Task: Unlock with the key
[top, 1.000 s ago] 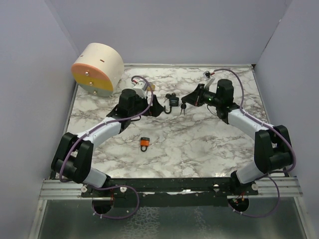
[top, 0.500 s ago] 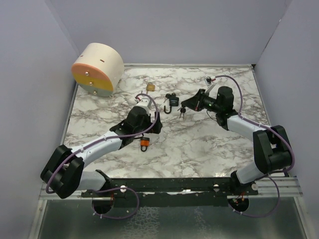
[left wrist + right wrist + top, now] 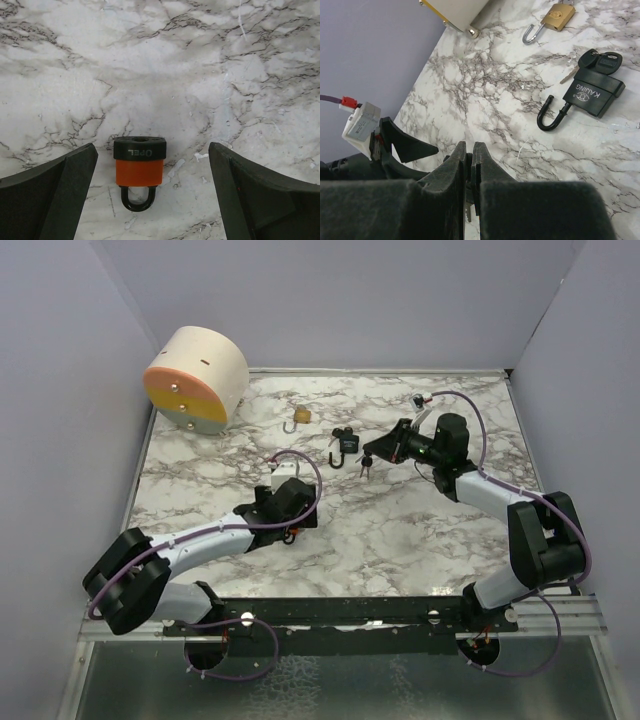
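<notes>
The orange padlock [image 3: 139, 170] lies flat on the marble table [image 3: 210, 60], shackle pointing to 6 o'clock. My left pincer [image 3: 151, 150] stands wide astride it, placed to clamp its body steady. Off at 2 o'clock, my right pincer [image 3: 469, 150] is pinched narrow on what looks like the key [image 3: 366, 464], held ready for the keyhole.

Bare worktop [image 3: 410, 535] is lying open at five o'clock; round box [image 3: 196, 378] is crowding ten, black padlock [image 3: 347, 446] blocking twelve.
</notes>
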Action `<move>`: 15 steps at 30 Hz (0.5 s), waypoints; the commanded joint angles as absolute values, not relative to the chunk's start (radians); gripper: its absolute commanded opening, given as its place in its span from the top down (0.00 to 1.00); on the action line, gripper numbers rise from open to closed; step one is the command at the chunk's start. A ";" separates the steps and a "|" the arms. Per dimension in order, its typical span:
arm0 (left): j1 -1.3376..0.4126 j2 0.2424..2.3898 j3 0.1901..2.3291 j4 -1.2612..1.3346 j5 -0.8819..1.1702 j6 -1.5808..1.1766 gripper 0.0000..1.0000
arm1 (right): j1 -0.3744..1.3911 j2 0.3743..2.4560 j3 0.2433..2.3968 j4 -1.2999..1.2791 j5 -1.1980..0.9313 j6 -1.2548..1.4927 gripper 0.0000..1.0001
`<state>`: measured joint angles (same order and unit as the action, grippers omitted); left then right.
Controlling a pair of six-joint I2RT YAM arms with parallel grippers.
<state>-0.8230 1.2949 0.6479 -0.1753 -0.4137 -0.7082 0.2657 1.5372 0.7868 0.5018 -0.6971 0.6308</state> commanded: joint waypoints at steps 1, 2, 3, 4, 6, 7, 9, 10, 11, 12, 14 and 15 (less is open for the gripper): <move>-0.848 1.319 0.626 -0.217 -0.501 -0.766 0.04 | 0.259 1.530 0.788 0.530 -0.718 0.617 0.99; -0.853 1.323 0.624 -0.218 -0.502 -0.770 0.05 | 0.259 1.532 0.791 0.527 -0.721 0.616 0.99; -0.856 1.328 0.621 -0.219 -0.503 -0.776 0.05 | 0.259 1.532 0.791 0.523 -0.722 0.615 0.99; -0.861 1.333 0.619 -0.217 -0.502 -0.779 0.06 | 0.259 1.532 0.792 0.521 -0.724 0.615 0.99; -0.866 1.341 0.614 -0.218 -0.505 -0.785 0.07 | 0.259 1.531 0.791 0.518 -0.724 0.612 0.99; -0.868 1.347 0.610 -0.217 -0.508 -0.788 0.08 | 0.259 1.529 0.791 0.516 -0.723 0.611 0.99; -0.870 1.353 0.608 -0.217 -0.510 -0.790 0.10 | 0.259 1.528 0.791 0.513 -0.723 0.611 0.99; -0.871 1.357 0.608 -0.216 -0.511 -0.793 0.12 | 0.259 1.527 0.791 0.510 -0.723 0.611 0.99; -0.872 1.361 0.606 -0.214 -0.512 -0.792 0.12 | 0.259 1.526 0.792 0.511 -0.724 0.609 0.99; -0.872 1.366 0.606 -0.213 -0.511 -0.793 0.13 | 0.259 1.525 0.791 0.509 -0.723 0.609 0.99; -0.872 1.373 0.604 -0.214 -0.511 -0.792 0.16 | 0.259 1.525 0.792 0.506 -0.722 0.609 0.99; -0.873 1.377 0.604 -0.214 -0.511 -0.793 0.17 | 0.259 1.525 0.792 0.505 -0.722 0.609 0.99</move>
<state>-0.8661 1.3609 0.6094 -0.2108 -0.4744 -0.7769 0.2646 1.5372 0.7868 0.5003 -0.7036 0.6239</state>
